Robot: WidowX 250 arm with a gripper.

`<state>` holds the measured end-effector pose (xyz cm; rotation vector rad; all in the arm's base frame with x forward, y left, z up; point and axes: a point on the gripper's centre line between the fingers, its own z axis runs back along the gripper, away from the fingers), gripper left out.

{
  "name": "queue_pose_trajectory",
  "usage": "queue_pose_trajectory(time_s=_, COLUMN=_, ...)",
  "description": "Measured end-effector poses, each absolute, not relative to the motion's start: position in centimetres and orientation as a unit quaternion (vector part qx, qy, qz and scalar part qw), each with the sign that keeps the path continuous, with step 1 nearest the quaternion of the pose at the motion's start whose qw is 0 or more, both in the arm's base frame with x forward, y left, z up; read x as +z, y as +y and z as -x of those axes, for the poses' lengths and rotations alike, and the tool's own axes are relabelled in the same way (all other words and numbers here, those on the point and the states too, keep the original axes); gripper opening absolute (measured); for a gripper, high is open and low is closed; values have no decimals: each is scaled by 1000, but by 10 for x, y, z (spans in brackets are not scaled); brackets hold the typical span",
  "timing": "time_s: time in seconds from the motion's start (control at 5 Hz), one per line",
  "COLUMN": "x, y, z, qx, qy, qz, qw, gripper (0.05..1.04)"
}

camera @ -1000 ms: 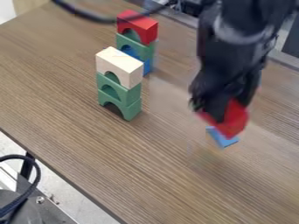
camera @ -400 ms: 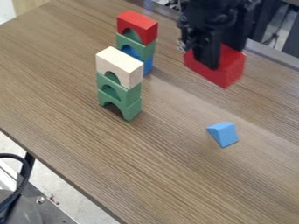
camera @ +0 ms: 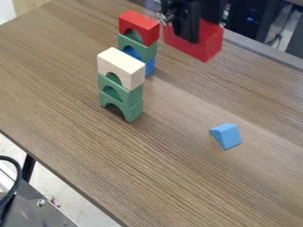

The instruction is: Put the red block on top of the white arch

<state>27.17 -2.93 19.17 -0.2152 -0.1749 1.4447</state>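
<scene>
One solid red rectangular block (camera: 208, 43), raised, clamped in one black two-finger gripper (camera: 197, 35). One white wooden arch (camera: 124, 66), topping two green arches (camera: 135, 95). One red arch (camera: 148, 32), above a third green arch (camera: 144, 50) and one blue arch (camera: 150, 66), partly hidden. One light-blue wedge (camera: 228, 135). Gripper cut off above.

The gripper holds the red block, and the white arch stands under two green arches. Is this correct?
Not quite: the camera view shows the white arch on top of the two green arches. The gripper does hold the red block.
</scene>
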Motion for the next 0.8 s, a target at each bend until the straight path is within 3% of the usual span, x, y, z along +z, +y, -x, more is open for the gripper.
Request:
queue_pose_trajectory(time_s=0.4, x=190, y=-6, z=-260, qx=666, qy=-58, qz=61, qw=741, gripper=517)
queue_pose_trajectory(time_s=0.8, x=195, y=11, z=-257, qx=673, qy=-57, qz=48, qw=736, gripper=517)
